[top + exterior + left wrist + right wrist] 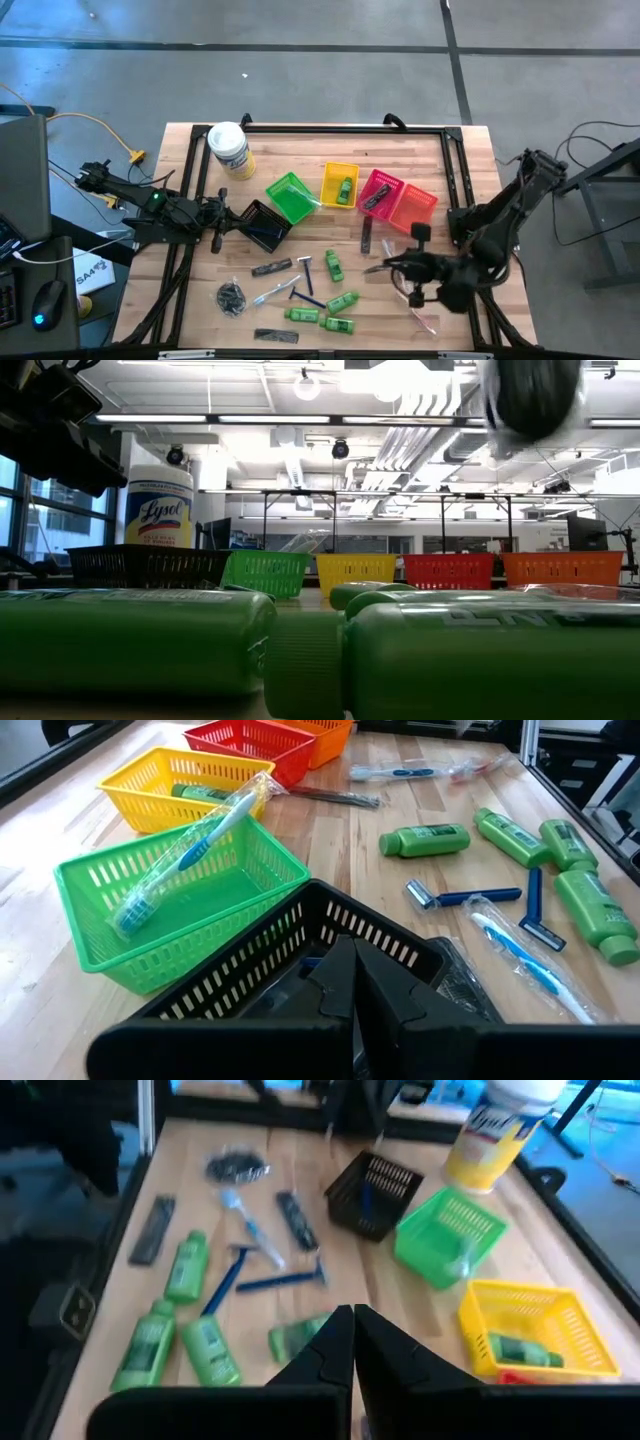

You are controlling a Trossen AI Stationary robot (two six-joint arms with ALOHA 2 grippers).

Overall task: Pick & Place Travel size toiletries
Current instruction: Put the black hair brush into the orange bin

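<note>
The sorting is partway along: a bottle lies in the yellow basket (340,185), a wrapped toothbrush rests across the green basket (289,197), a dark item sits in the red basket (379,191) and something blue in the black basket (264,225), while most travel size toiletries (318,296) lie loose on the table (465,170). The left gripper (217,237) hangs just beside the black basket and the right gripper (378,267) hovers near a loose green bottle (333,265); the left has its jaws closed on nothing and the right holds a dark item in a clear bag. This looks like the middle of a carry. The next move calls for opening the right jaws and letting go of the bagged item.
</note>
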